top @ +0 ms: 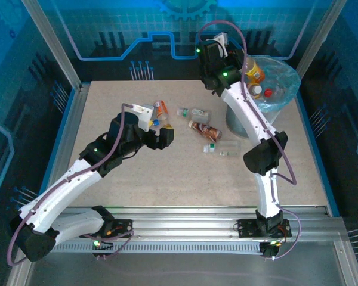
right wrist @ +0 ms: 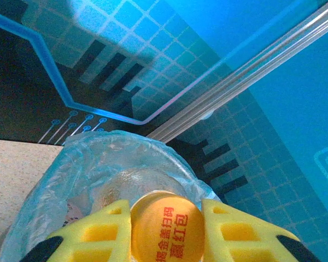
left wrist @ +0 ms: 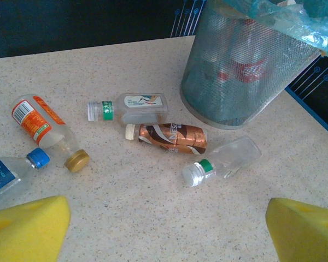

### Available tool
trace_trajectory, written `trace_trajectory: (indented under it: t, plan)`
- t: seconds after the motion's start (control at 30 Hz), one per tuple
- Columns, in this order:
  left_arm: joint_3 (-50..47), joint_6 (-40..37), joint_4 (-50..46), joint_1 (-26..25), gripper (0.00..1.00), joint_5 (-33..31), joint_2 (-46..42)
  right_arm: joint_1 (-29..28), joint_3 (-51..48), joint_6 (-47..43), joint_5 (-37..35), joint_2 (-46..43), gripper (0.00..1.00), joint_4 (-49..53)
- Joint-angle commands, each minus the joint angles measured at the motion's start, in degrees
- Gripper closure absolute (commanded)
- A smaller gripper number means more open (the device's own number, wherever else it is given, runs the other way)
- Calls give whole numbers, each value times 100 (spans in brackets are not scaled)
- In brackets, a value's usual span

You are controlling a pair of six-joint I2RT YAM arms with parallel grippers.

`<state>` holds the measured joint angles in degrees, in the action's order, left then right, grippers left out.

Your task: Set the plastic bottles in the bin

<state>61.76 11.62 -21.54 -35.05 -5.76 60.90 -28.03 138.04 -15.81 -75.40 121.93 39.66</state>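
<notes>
Right gripper [right wrist: 165, 233] clamps orange bottle [top: 255, 71] above bin [top: 291, 81].

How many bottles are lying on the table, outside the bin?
5. In the left wrist view, left to right: blue-capped bottle, orange-labelled bottle, labelled clear bottle, brown bottle, plain clear bottle near the bin. Others may be hidden.

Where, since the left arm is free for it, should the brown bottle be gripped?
The brown bottle lies on its side, so come from above and close across its body toward the base, where the far flank is freer; near its cap the green-banded bottle crowds it.
</notes>
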Motion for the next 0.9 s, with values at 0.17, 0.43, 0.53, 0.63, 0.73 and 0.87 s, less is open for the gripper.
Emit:
trace_trajectory:
  t: [0.17, 0.43, 0.53, 0.63, 0.73, 0.87]
  plan:
    - [-121, 37, 45, -2, 6, 40, -63, 213, 153, 496, -506, 300, 86, 129]
    - [-76, 80, -89, -9, 6, -26, -125, 460, 77, 485, -398, 377, 85, 161]
    - [-115, 78, -87, -8, 6, -83, -145, 544, -227, 506, -381, 243, 82, 99]
    - [-130, 97, -81, 2, 6, -103, -114, 638, -640, 535, -240, 43, 81, -49]
    - [-114, 126, -53, 4, 6, -76, -66, 745, -656, 725, -76, -2, 64, 238]
    - [-118, 219, 14, 0, 6, -73, -17, 792, -477, 1363, 525, -150, 57, 986]
